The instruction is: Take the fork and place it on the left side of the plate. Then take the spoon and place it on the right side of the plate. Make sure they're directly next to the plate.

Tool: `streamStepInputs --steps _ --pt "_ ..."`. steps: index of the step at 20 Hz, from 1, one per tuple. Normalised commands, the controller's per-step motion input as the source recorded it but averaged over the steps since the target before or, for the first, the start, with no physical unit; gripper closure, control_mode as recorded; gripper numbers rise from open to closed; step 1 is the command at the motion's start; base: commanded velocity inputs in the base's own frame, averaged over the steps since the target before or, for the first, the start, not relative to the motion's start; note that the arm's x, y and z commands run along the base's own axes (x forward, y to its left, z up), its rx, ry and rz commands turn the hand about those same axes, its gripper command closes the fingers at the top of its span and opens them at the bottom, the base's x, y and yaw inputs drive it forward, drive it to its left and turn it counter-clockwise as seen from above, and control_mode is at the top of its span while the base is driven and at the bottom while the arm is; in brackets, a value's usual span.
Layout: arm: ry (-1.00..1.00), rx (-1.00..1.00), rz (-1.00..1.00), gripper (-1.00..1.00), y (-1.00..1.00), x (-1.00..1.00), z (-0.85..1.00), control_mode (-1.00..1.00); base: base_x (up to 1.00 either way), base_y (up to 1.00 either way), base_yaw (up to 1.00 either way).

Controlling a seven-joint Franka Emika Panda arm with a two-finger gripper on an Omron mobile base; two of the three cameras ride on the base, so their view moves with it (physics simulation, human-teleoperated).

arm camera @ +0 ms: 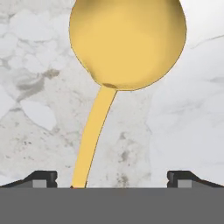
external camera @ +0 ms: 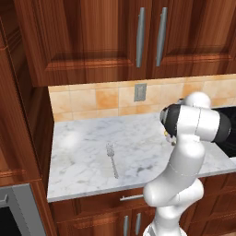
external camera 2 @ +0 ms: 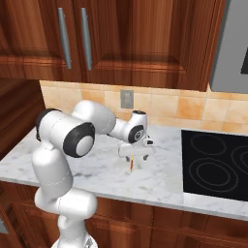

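Note:
The yellow spoon (arm camera: 127, 43) lies on the marble counter right under my gripper (arm camera: 113, 177). Its round bowl is at the top of the hand view and its handle runs down between my fingertips, nearer the left one (arm camera: 43, 177). The jaws stand open, wide apart, with nothing gripped. In the right base view the gripper (external camera 2: 132, 161) points down just above the counter, and the spoon's orange-brown handle end (external camera 2: 131, 166) shows below it. The silver-grey fork (external camera: 112, 159) lies by itself on the counter, to the left of the arm. The plate is out of view.
A black cooktop (external camera 2: 215, 164) is set into the counter to the right of the gripper. Brown wall cabinets (external camera: 115, 32) hang above, and an outlet (external camera: 140, 92) sits in the tiled backsplash. The counter's front edge (external camera: 92, 191) runs above drawers.

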Motion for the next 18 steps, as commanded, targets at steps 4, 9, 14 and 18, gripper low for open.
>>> streamStepInputs --steps 4,9,14,18 --pt "-0.07 0.00 0.12 -1.00 0.00 0.46 -0.13 -1.00 0.00 0.00 0.00" --pt "0.00 0.00 0.03 -1.00 0.07 0.45 -0.18 -1.00 0.00 0.00 0.00" --pt "0.00 0.00 0.00 -1.00 0.08 0.30 -0.18 -1.00 0.00 0.00 0.00" --pt "0.00 0.00 0.00 -1.00 0.03 0.21 -0.22 -1.00 0.00 0.00 0.00"
